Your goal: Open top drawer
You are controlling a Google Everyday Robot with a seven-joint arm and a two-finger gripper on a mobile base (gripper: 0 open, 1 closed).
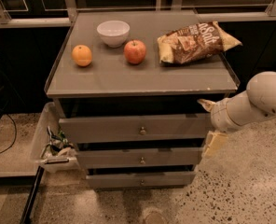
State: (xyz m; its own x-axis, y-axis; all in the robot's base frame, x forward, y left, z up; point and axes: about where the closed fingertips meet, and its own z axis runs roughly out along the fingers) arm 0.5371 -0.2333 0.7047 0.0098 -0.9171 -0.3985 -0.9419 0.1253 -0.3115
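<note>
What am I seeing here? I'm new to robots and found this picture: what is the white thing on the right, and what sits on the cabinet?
One camera looks down from the front onto a grey cabinet with three drawers. The white tube on the right is the robot's arm. Its gripper, the hand, is beside the right end of the top drawer, away from its brass knob. Nothing shows as held. On the cabinet lie a white bowl, an orange, a red apple and a brown chip bag.
</note>
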